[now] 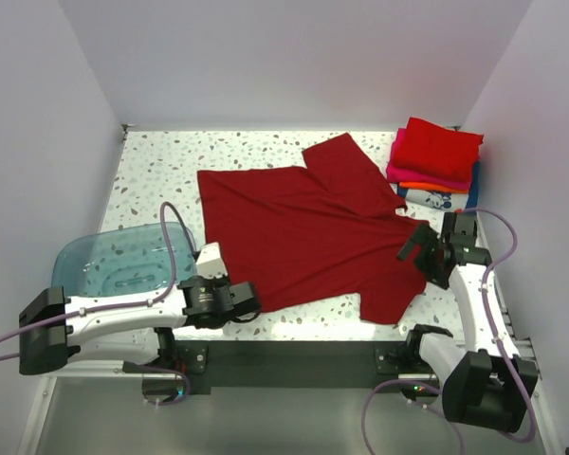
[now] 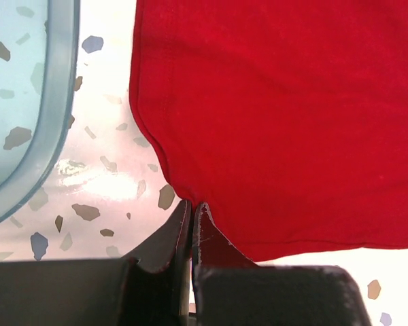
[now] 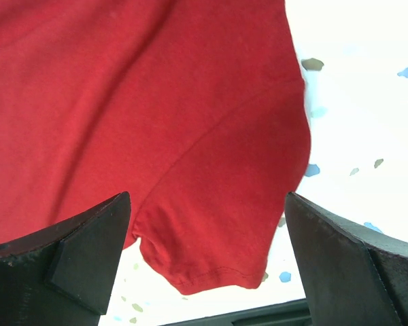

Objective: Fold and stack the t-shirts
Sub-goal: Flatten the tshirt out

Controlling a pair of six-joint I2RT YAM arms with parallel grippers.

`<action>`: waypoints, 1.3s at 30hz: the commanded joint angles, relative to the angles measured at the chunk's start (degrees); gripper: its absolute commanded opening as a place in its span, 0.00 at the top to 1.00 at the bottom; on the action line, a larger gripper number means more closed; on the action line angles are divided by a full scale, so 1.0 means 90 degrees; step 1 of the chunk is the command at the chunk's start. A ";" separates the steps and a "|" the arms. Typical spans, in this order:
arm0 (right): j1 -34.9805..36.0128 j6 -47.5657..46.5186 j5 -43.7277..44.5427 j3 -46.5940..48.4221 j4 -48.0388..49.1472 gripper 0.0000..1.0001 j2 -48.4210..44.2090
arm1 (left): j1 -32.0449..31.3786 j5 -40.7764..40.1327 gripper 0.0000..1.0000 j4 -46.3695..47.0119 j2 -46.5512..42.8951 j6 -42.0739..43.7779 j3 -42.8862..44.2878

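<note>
Pinching the near left hem of the dark red t-shirt [image 1: 308,232], spread flat across the middle of the bench [image 1: 171,152], with the left hand [image 2: 192,207], fingers pressed shut. Hovering wide open over its near right sleeve with the right hand [image 3: 207,197], holding nothing.

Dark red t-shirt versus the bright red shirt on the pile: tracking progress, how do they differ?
The dark red cloth t-shirt lies spread open; the bright red cloth shirt is folded small. The dark one rests on the table; the bright one tops a stack at far right. Both are plain red.
</note>
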 commanded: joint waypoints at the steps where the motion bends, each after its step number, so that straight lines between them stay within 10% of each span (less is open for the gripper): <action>1: 0.0082 0.0134 0.0182 0.0239 -0.0219 0.01 0.0160 | 0.0109 -0.0239 1.00 0.0121 -0.0254 0.0235 0.0003; 39: 0.1118 0.1287 0.0457 -0.0347 0.0327 0.04 0.0717 | 0.0568 0.0317 1.00 0.1693 0.0165 0.1564 -0.0104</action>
